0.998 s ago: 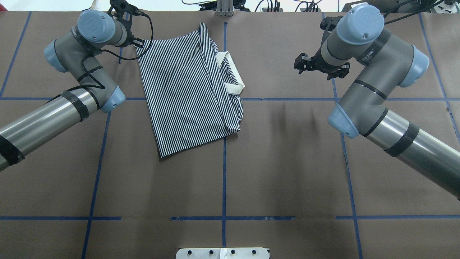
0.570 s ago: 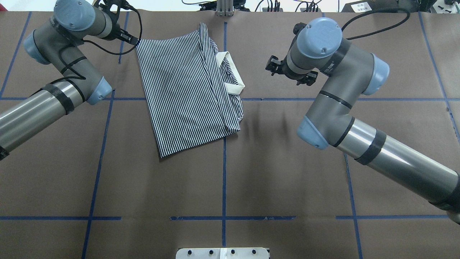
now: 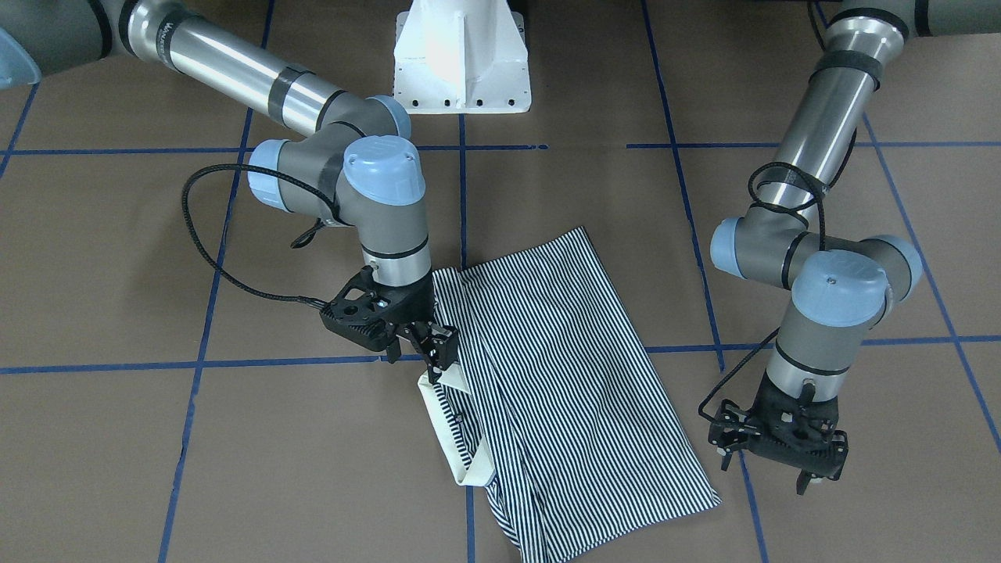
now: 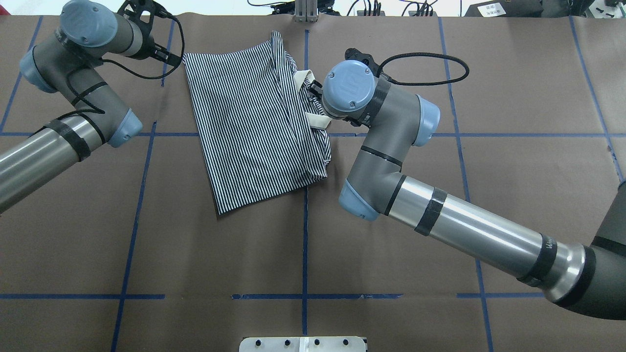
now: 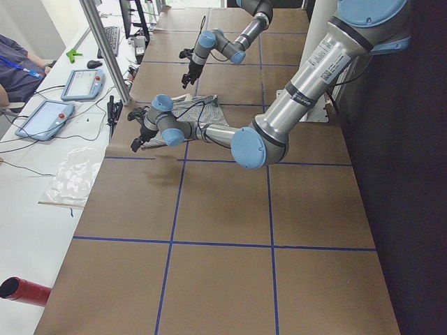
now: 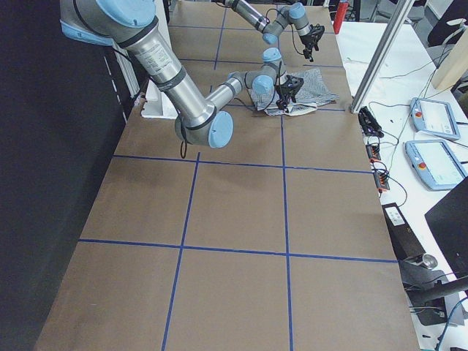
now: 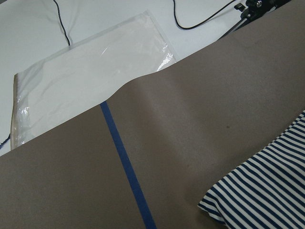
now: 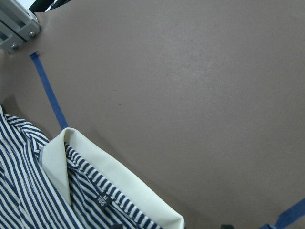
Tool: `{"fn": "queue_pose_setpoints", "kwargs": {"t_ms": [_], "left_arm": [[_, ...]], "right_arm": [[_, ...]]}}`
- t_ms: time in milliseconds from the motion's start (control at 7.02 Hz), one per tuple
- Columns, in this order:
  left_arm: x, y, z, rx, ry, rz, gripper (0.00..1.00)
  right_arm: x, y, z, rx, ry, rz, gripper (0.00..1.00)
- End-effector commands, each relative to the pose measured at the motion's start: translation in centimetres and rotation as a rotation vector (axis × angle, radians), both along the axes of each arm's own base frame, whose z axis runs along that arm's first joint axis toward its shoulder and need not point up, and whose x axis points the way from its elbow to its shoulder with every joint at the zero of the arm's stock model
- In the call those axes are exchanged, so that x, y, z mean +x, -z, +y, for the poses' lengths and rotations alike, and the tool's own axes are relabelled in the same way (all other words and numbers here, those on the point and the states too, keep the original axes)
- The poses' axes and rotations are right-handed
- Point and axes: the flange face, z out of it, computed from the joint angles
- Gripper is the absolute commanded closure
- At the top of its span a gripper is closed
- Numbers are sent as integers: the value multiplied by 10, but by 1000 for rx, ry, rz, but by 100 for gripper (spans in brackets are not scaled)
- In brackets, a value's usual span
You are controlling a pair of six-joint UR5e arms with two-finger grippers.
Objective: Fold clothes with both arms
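Shirt lies flat on the brown-papered table, in the far centre squares, skewed against the blue tape grid. It is partly folded, as I judge it: a compact striped panel with overlapping layers along the collar side and no sleeve spread out. Cream collar is exposed on the robot's right edge of the panel. Cloth near it is bunched, edges uneven. The final fold that would tuck the collar side over is not yet made.

Right gripper points down at the collar's end, touching or nearly so; I cannot tell which. Its jaws stand partly open, and they pinch no cloth. Its wrist camera shows collar and size label right below, no fingers in frame.

Left gripper hangs off the cloth, just beside the far-left corner, jaws spread, holding nothing.

Remaining, as I read it: grip one side with both arms, carry it across, flatten.
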Motion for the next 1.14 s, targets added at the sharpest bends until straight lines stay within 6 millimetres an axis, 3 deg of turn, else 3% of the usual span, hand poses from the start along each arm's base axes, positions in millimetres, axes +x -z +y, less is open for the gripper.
{"fn": "queue_pose_setpoints", "kwargs": {"t_ms": [0, 428, 570, 855, 998], "left_arm": [[-3, -7, 5, -14, 10, 10, 0], [-3, -8, 6, -15, 9, 9, 0], [-3, -8, 6, -16, 9, 9, 0], [-3, -7, 6, -13, 9, 11, 0], [-3, -8, 7, -14, 9, 10, 0]], "right_arm": [[-26, -5, 0, -7, -20, 30, 30], [-32, -10, 4, -11, -13, 40, 30], [-33, -13, 3, -13, -14, 45, 41], [-34, -15, 2, -15, -19, 50, 49], [-35, -15, 1, -20, -24, 47, 59]]}}
